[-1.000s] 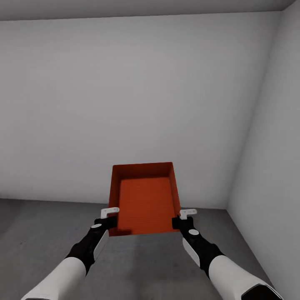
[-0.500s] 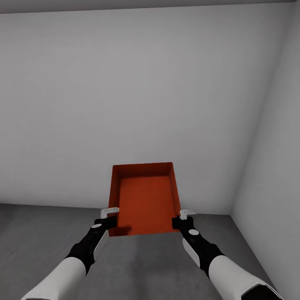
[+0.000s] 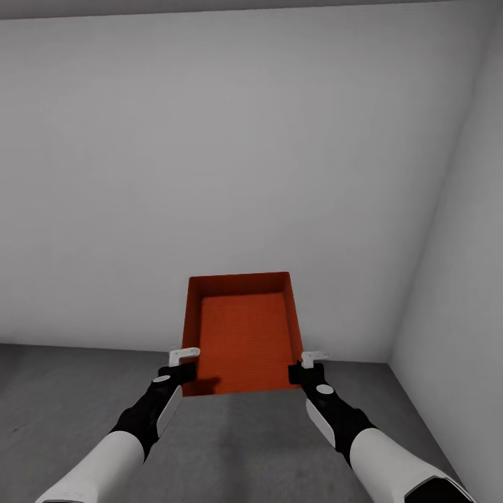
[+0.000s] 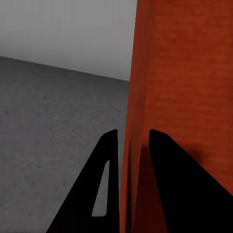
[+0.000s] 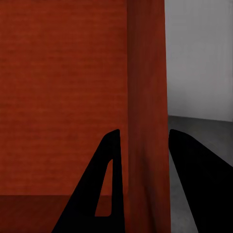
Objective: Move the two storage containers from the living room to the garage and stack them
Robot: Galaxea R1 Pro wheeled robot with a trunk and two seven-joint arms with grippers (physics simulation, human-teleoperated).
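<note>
One orange-red storage container (image 3: 242,335) hangs in the air in front of me, open side up, held between both arms above the dark grey concrete floor (image 3: 70,412) of the garage. My left gripper (image 3: 187,365) is shut on its left wall near the near corner; the left wrist view shows that wall (image 4: 141,116) pinched between the two black fingers (image 4: 104,179). My right gripper (image 3: 302,366) is shut on the right wall (image 5: 145,107), one finger (image 5: 104,184) inside the bin, the other outside. The second container is out of view.
A plain white wall (image 3: 209,154) stands straight ahead and a second white wall (image 3: 461,279) closes the right side, meeting in a corner at the far right. Bare concrete floor stretches to the left and below the arms.
The whole head view has shifted slightly, the corner sliding right and the floor line dropping a little, so the camera moved. The container and both grippers keep the same hold.
</note>
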